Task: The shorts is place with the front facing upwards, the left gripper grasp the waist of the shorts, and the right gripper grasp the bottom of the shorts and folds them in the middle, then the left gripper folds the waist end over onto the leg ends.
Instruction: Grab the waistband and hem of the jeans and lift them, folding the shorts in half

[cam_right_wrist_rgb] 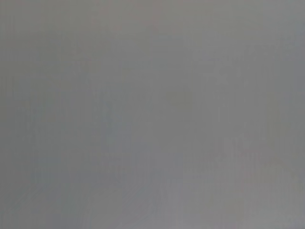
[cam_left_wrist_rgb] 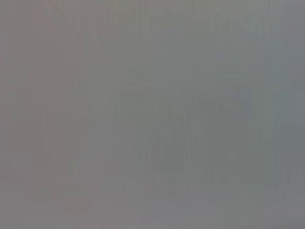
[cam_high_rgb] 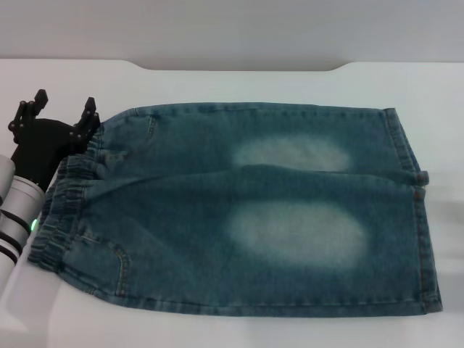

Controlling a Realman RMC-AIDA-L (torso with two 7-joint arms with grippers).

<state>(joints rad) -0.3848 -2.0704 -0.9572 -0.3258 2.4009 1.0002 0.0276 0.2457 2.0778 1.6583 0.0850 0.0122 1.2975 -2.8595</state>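
I am looking down at the shorts (cam_high_rgb: pixel 246 210), which are lying flat and spread out on the white bench (cam_high_rgb: pixel 239 80), front side up, with two pale faded patches showing on the legs. The waist (cam_high_rgb: pixel 61 210), a puckered elastic band, is sitting at my left side, and the leg ends (cam_high_rgb: pixel 420 217) with their straight stitched hems are lying at my right, one leg behind the other in the head view. My left gripper (cam_high_rgb: pixel 61 116) is hovering at the far left corner of the shorts, right at the far end of the waist; its black jaws are standing apart, one fingertip (cam_high_rgb: pixel 38 98) out over bare bench and the other fingertip (cam_high_rgb: pixel 90 107) just at the edge of the denim, and I am not clamping any cloth. My silver forearm with its small green light (cam_high_rgb: pixel 32 225) is lying along the left edge of the head view, beside the waist. My right gripper is not showing in any view. Both wrist views are giving me nothing but a flat grey field, so I cannot tell anything from them.
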